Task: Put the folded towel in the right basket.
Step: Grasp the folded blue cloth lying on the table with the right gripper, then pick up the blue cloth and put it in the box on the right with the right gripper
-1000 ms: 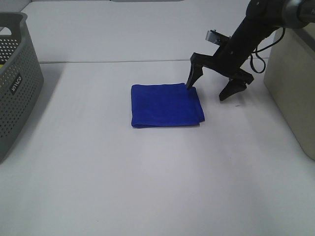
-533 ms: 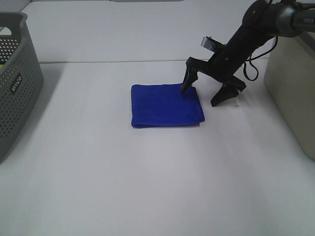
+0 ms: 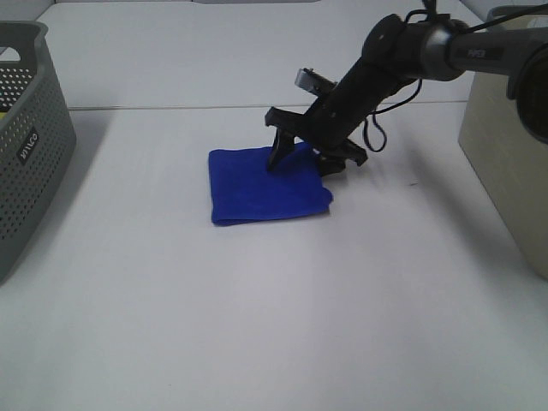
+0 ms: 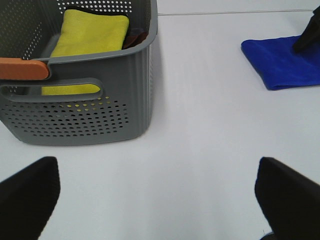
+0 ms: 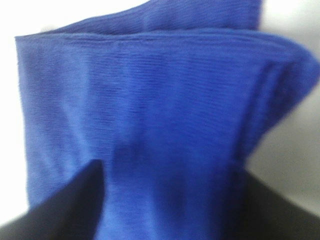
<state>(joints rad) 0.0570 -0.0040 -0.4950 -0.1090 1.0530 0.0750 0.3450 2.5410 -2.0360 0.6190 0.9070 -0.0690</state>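
Observation:
The folded blue towel lies flat on the white table, left of centre. My right gripper is open and straddles the towel's far right corner: one finger presses on top of the cloth, the other is at its right edge. In the right wrist view the towel fills the frame between the two fingers. The beige right basket stands at the right edge. My left gripper is open and empty, high over the table beside the grey basket.
The grey left basket stands at the left edge and holds a yellow towel. The blue towel also shows far off in the left wrist view. The right arm's cable hangs beside the gripper.
My right gripper has moved left and down onto the towel's far right corner. The towel has slid a little to the left and its right edge has bunched.

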